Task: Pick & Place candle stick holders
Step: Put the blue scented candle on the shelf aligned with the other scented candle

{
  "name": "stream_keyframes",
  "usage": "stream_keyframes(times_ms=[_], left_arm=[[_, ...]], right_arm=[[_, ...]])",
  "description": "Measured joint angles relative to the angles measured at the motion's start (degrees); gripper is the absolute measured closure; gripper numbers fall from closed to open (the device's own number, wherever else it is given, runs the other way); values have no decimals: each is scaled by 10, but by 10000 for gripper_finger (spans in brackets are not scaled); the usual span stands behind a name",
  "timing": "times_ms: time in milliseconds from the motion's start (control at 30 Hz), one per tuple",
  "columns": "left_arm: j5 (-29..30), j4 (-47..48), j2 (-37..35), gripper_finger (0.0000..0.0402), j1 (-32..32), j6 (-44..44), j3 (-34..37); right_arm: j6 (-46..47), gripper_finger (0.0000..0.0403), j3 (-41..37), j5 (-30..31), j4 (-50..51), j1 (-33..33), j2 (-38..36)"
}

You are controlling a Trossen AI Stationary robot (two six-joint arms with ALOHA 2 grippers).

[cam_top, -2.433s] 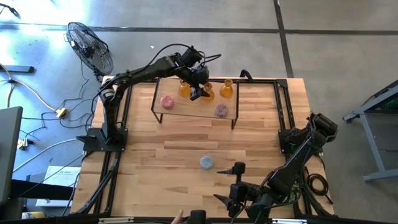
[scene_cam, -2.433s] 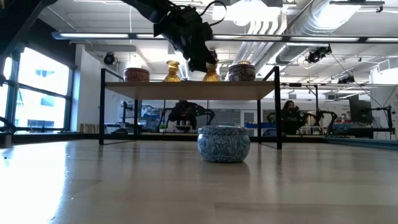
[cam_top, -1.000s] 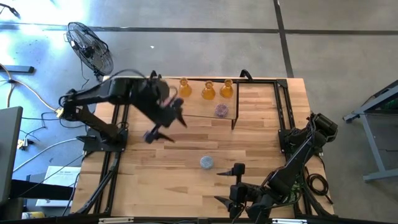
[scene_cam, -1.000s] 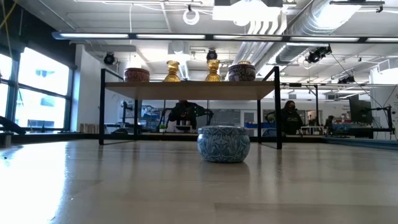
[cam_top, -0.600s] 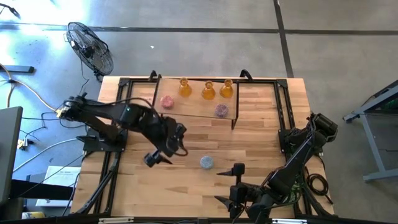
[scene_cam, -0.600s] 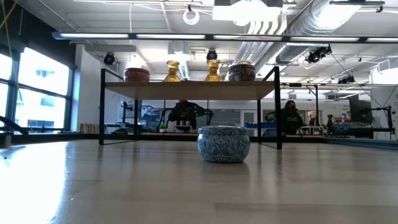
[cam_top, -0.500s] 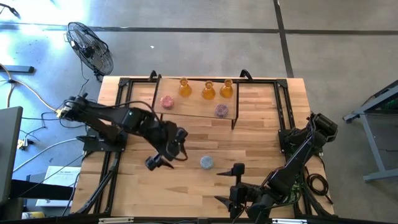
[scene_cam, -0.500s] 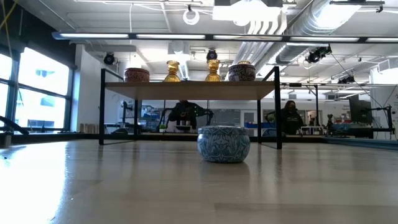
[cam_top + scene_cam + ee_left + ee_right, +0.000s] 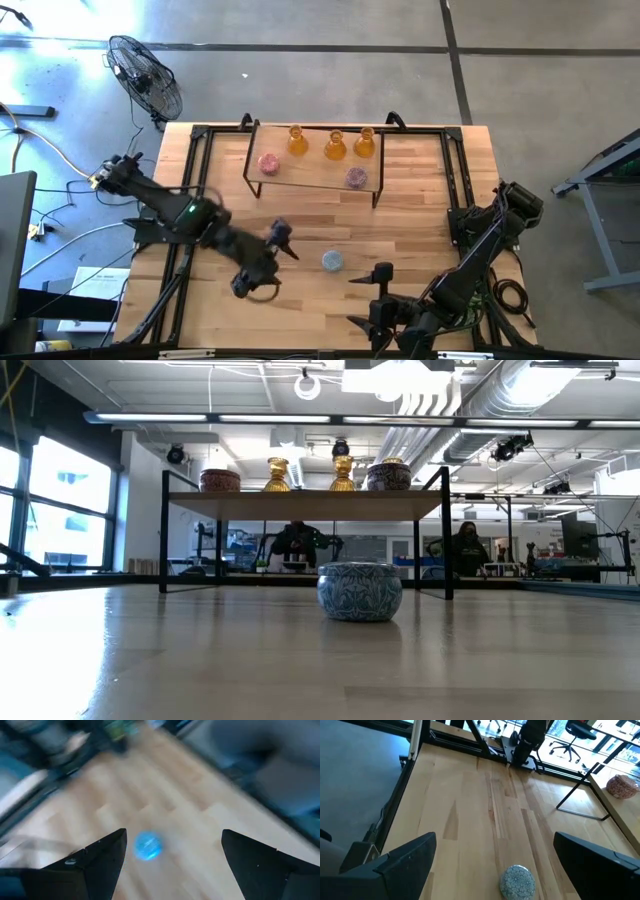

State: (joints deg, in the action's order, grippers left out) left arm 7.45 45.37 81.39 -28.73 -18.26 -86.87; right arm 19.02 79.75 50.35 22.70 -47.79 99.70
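Observation:
On a low black-legged shelf (image 9: pixel 312 186) at the table's far side stand three amber flask-shaped holders (image 9: pixel 334 146), a pink round holder (image 9: pixel 268 164) and a mauve one (image 9: pixel 356 178). A light blue round holder (image 9: pixel 332 261) stands on the table nearer the front and also shows in the low view (image 9: pixel 359 591). My left gripper (image 9: pixel 272 262) is open and empty, just left of the blue holder (image 9: pixel 148 845), its fingers pointing toward it. My right gripper (image 9: pixel 372 298) is open and empty at the near edge, with the blue holder (image 9: pixel 517 881) in front of it.
Black frame rails (image 9: pixel 200 170) run along the table's left and right sides by the arm bases. A fan (image 9: pixel 147 78) stands on the floor beyond the far left corner. Bare wood lies between the shelf and the blue holder. A person (image 9: pixel 465 543) shows in the room behind.
My left gripper has gone from over the shelf toward the table's near edge, ending just left of the light blue holder. All holders have stayed where they were.

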Motion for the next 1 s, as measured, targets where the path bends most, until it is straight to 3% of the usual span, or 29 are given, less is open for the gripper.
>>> stream_keyframes(times_ms=[133,233,433,700,833,1000], left_arm=[[169,18,-4,80,-68,63,0],[224,29,-4,80,-114,103,1],[265,-76,-4,80,-160,125,70],[289,-252,-6,80,-163,124,213],[334,-263,-31,80,-163,141,242],[331,-288,-87,80,-163,164,265]], right_arm=[[2,5,0,-7,10,0,0],[0,5,0,-8,11,0,0],[-15,5,0,4,11,0,0],[-13,5,0,35,11,0,0],[-38,5,0,34,14,0,0],[-113,5,11,-1,28,13,-5]])
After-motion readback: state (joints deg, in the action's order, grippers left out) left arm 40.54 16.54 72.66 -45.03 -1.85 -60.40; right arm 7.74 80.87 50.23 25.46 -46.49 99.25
